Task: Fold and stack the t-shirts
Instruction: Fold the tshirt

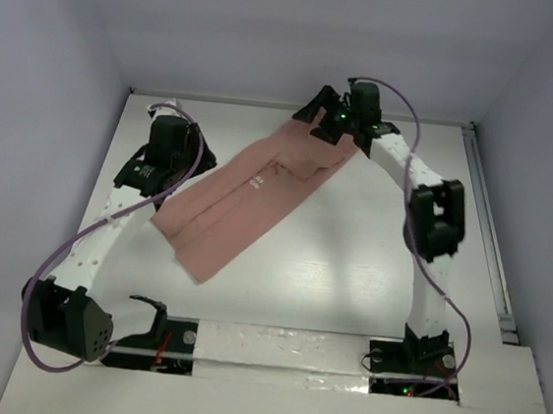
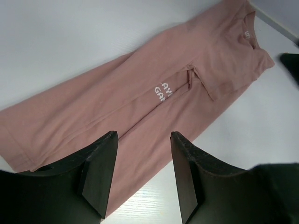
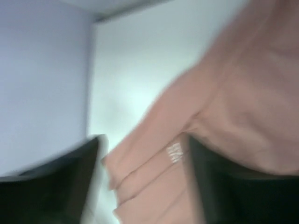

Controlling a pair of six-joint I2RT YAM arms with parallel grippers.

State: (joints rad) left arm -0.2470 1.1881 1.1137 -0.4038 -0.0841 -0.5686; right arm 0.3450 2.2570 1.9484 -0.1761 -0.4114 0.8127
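Between the spread jaws of my right gripper [image 3: 140, 177], the collar end of the t-shirt [image 1: 248, 199] is lying loose on the far worktop [image 1: 350, 264]. My left gripper [image 2: 142, 172] is hovering, jaws parted, over its near-left half. It is looking soft and limp; I am favouring hem corners.

I read the t-shirt [image 2: 117, 100] as soft matt cloth, the table [image 2: 56, 42] as smooth, faintly glossy white, and the left gripper [image 2: 142, 140] as matt black, rough-grained plastic.
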